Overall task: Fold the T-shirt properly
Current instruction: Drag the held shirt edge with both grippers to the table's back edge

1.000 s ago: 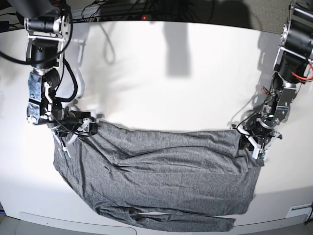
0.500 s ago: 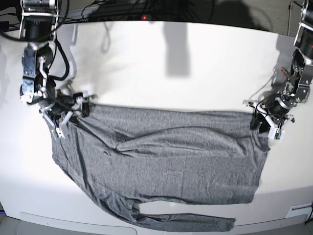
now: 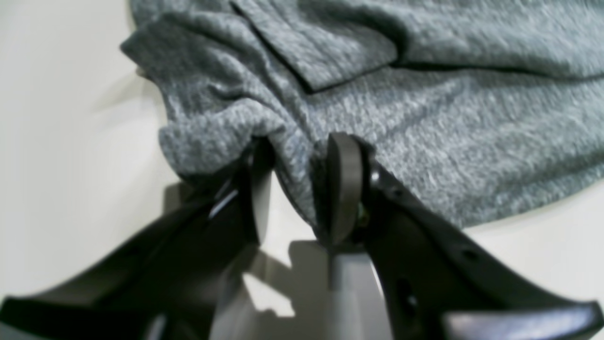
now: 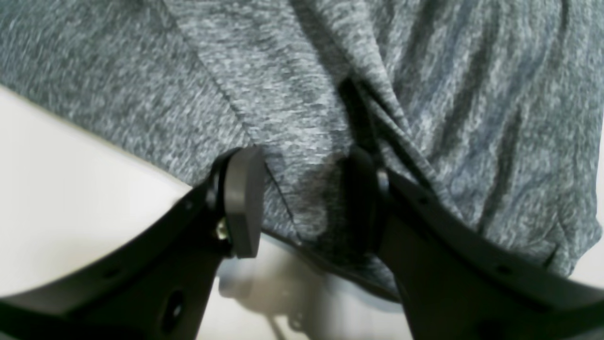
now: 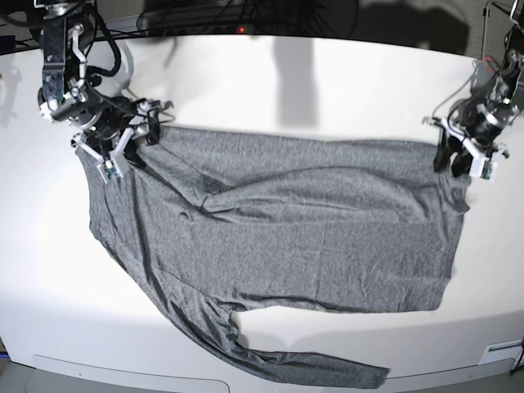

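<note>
The T-shirt (image 5: 286,237) is spread flat on the white table (image 5: 246,82), one sleeve trailing toward 6 o'clock. Its 3 o'clock corner is pinched in the left gripper (image 5: 467,160), jaws nearly closed on a bunched fold. Its 9 o'clock corner is clamped by the right gripper (image 5: 123,143), jaws narrowly parted around cloth.

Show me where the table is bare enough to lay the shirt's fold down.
Bare table lies beyond the T-shirt, between the right gripper and left gripper. A patch lies left of the shirt. The near edge is crowded by the sleeve.
</note>
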### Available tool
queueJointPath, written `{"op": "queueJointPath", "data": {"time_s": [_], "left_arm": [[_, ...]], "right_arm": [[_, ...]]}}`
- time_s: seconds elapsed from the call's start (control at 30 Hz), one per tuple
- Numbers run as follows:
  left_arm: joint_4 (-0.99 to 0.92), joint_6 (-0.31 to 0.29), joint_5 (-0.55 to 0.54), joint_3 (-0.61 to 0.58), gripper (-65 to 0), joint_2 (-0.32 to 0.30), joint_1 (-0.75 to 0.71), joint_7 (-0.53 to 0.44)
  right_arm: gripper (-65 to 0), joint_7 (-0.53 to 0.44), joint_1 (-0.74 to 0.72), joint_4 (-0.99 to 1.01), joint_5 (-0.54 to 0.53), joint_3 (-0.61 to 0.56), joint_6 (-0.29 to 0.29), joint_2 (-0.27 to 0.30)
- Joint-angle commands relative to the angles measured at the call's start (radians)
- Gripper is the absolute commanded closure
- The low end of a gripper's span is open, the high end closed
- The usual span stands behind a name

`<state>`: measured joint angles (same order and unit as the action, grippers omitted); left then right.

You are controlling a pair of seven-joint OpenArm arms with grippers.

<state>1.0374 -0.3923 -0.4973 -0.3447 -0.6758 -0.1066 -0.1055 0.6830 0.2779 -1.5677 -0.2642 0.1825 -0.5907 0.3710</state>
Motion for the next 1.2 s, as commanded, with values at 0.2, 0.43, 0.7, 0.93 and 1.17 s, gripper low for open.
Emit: {"op": "queueJointPath", "data": {"time_s": [0.2,0.43,0.7,0.93,1.17], "left_arm": [[-0.021,0.032,0.103,0.179,-19.9,-0.009,-0.206,0.420],[0.113,0.032,0.103,0.322,-19.9,-0.009,-0.372,0.420],[0.266,0.032,0.104,0.346,-19.9,-0.009,-0.499,0.420],[0.291,0.033,0.103,0.346,-19.9,-0.003,-0.515,0.457],[0.294,0.033,0.104,0.346,-18.7,-0.003,-0.554,0.474]], "right_arm": [[-27.9,0.058,0.093,-0.050,0.017,0.000,0.007,0.008],[-27.9,0.058,0.164,-0.056,0.017,0.000,0.008,0.008],[-27.9,0.058,0.295,-0.179,0.018,0.001,0.029,0.005],[-27.9,0.058,0.358,-0.210,0.027,0.001,0.034,0.005],[-27.9,0.061,0.377,-0.211,0.030,0.001,0.049,0.003]]}}
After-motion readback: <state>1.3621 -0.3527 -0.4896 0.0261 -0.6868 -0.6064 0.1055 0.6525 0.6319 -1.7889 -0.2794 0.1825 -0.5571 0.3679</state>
